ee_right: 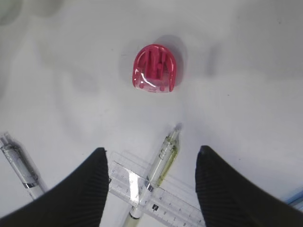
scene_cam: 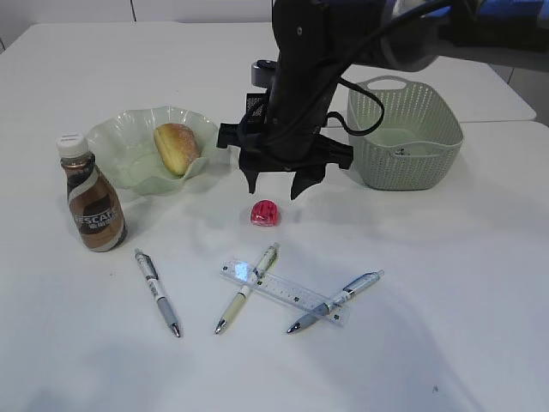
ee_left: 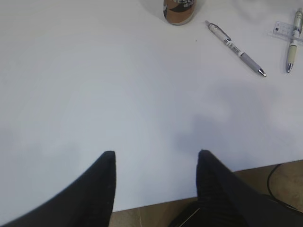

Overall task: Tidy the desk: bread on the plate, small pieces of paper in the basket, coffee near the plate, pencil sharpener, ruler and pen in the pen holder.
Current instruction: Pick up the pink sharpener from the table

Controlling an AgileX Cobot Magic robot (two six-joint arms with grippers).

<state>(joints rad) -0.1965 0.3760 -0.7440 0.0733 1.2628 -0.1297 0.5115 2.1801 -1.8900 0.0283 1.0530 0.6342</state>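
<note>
The bread [scene_cam: 176, 148] lies in the green plate [scene_cam: 120, 137]. The coffee bottle [scene_cam: 93, 199] stands to the plate's front left. A red pencil sharpener [scene_cam: 264, 213] lies mid-table. My right gripper [scene_cam: 274, 190] hangs open and empty just above and behind it. In the right wrist view the sharpener [ee_right: 155, 68] is ahead of the open jaws [ee_right: 151, 153]. A clear ruler [scene_cam: 283, 292] lies under a green pen [scene_cam: 247, 287] and a blue pen [scene_cam: 336, 300]. A grey pen [scene_cam: 158, 292] lies to the left. My left gripper [ee_left: 156, 156] is open and empty over the table's edge. No pen holder is in view.
A pale green basket [scene_cam: 437, 146] stands at the back right, with small scraps inside. The left wrist view shows the coffee bottle [ee_left: 179, 9], grey pen [ee_left: 235, 47] and the table's front edge [ee_left: 189, 194]. The right arm's dark body crosses the middle of the table.
</note>
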